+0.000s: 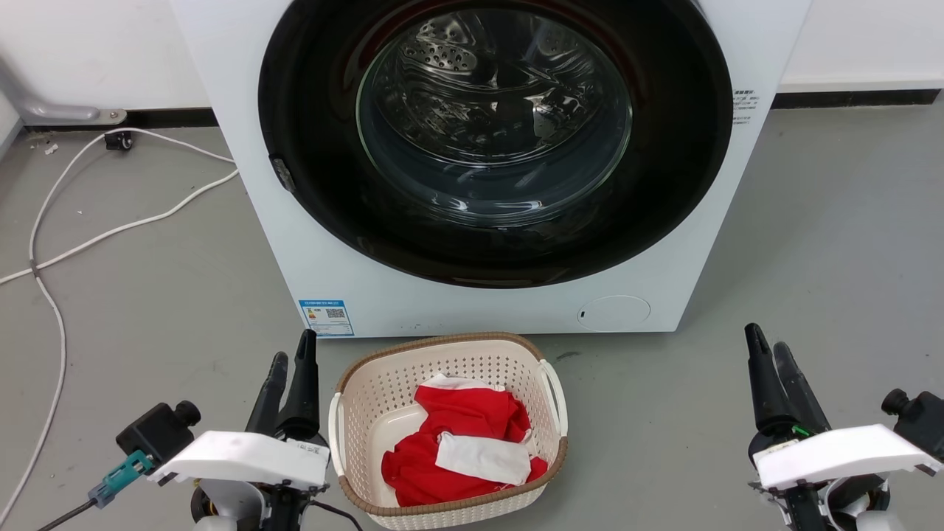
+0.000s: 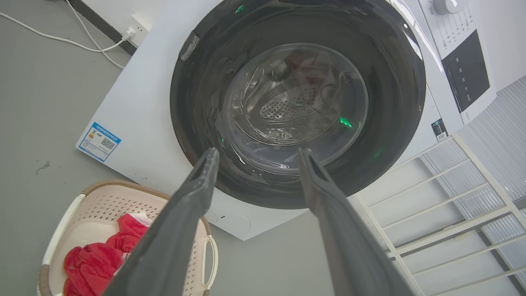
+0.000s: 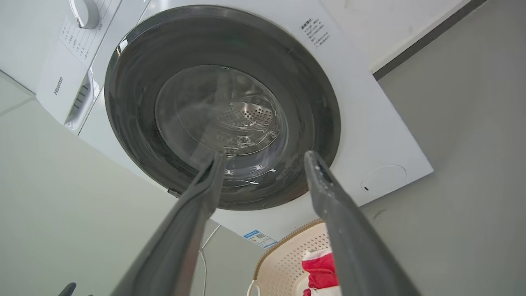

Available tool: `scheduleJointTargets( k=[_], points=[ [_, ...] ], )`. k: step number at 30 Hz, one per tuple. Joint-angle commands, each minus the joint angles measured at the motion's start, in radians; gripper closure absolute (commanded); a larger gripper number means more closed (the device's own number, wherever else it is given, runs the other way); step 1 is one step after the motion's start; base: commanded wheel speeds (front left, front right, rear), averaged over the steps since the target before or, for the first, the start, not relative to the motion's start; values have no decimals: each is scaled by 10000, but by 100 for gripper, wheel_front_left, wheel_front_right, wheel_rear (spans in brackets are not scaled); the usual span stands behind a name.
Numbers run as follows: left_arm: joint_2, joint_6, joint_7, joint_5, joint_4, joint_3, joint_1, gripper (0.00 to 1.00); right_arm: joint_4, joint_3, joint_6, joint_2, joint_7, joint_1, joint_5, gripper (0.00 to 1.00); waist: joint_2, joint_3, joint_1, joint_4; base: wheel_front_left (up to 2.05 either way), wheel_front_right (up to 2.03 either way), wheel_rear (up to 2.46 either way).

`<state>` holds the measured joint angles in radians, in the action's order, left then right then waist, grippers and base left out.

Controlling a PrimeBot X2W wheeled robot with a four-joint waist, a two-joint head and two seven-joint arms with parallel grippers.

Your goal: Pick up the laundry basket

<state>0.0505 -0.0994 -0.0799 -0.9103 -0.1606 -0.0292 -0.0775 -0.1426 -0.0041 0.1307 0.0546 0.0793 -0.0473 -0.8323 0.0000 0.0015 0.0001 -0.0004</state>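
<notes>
**Fig.** Head view w/ both wrist views. The laundry basket (image 1: 457, 366) sits on the grey floor (image 1: 147, 317) just in front of the washing machine (image 1: 243, 221), whose door appears shut. It holds red-and-white cloth (image 1: 464, 413).

The left gripper (image 1: 293, 348) is just beside the basket's left handle (image 1: 335, 428), not touching. The right gripper (image 1: 767, 339) is well apart from the right handle (image 1: 554, 391). Both sets of jaws are spread and pinch nothing (clearest in the wrist views).

**Progress:** judged at the start. The basket is unlifted and no contact is made, so approach, grasp & lift all remain.

**Edges:** the brown rim and the two white side handles look like the usable holds; the perforated walls prob. flex.

**Room:** there is open floor on both sides of the basket, so the right arm has a free run inward. The rear rim lies near the machine's front panel, leaving little room behind. A white cable (image 1: 110, 234) lies on the floor off to the left, apart from the left gripper. A white rack (image 2: 431, 197) stands beside the machine.
</notes>
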Motion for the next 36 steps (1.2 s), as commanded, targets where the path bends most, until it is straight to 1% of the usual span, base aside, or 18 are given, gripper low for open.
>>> scheduleJointTargets(
  k=[1, 21, 36],
  points=[
    [26, 25, -108, 341, 107, -62, -265, 0, 181, 48, 0, -1, 87, -18, 400, 0, 0, 7, 0, -1, 0, 0, 0],
    [17, 467, -704, 2849, -23, -501, -351, 0, 407, 253, 0, -19, 372, 58, 3559, 0, 0, 59, 0, 13, 0, 0, 0],
    [11, 656, -1072, 4482, -217, -683, -391, 0, 427, 343, 0, -31, 347, 159, 5251, 0, 0, 63, -1, 32, 0, 0, 0]
  ],
)
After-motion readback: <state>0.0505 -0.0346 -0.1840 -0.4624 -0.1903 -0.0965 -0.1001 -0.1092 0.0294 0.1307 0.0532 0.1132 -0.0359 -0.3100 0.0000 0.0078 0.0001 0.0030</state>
